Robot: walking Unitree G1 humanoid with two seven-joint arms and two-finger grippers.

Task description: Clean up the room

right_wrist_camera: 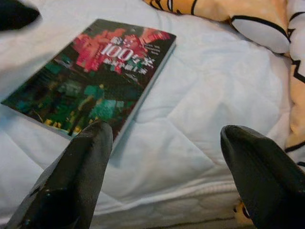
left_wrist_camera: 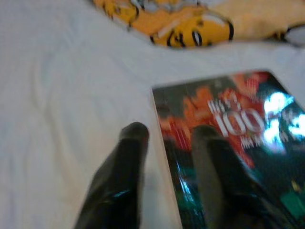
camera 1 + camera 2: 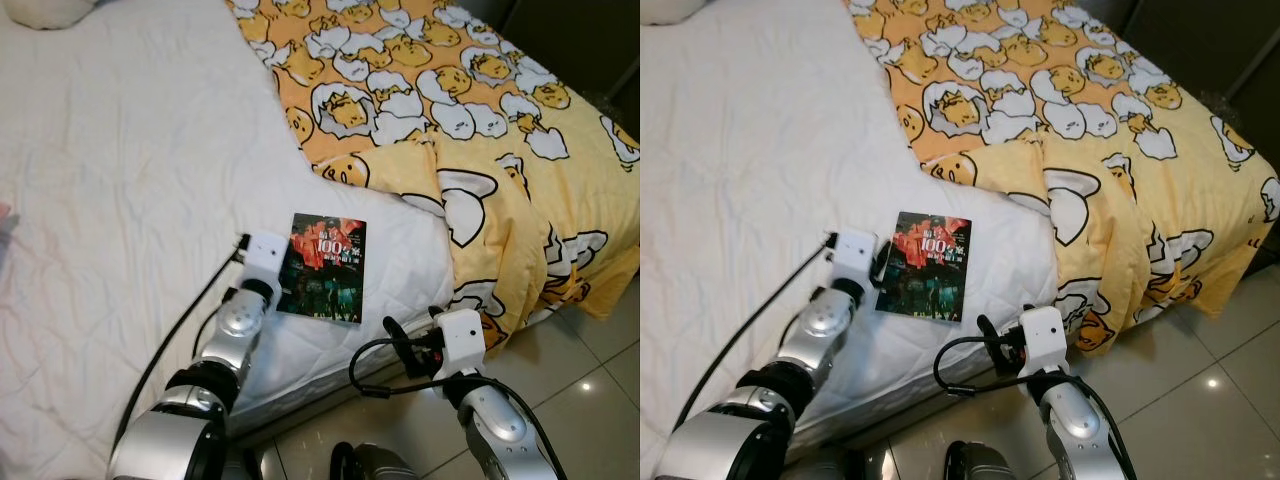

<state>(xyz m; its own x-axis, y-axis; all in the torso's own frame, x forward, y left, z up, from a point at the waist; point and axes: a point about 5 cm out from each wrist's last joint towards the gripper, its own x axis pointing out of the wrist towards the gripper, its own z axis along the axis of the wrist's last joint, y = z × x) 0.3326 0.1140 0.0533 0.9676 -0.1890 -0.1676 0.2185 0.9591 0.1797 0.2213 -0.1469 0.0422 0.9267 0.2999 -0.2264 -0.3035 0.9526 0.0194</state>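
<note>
A book (image 3: 323, 267) with a dark cover, red and green art and a white "100" lies flat on the white sheet near the bed's front edge. My left gripper (image 2: 169, 133) is at the book's left edge, narrowly open. One of its fingers (image 2: 125, 162) is over the sheet and the other is over the cover (image 2: 248, 143). My right gripper (image 1: 167, 133) hangs wide open at the mattress edge, a little right of the book (image 1: 90, 76) and not touching it. In the left eye view it is the black fingers (image 3: 395, 332) ahead of the white wrist block.
A yellow duvet (image 3: 470, 110) printed with egg characters covers the bed's right side and drapes over its corner. White sheet (image 3: 120, 170) spreads to the left, with a pillow (image 3: 50, 10) at the back. Glossy tiled floor (image 3: 590, 380) lies at the lower right. A black cable (image 3: 185, 320) trails along my left arm.
</note>
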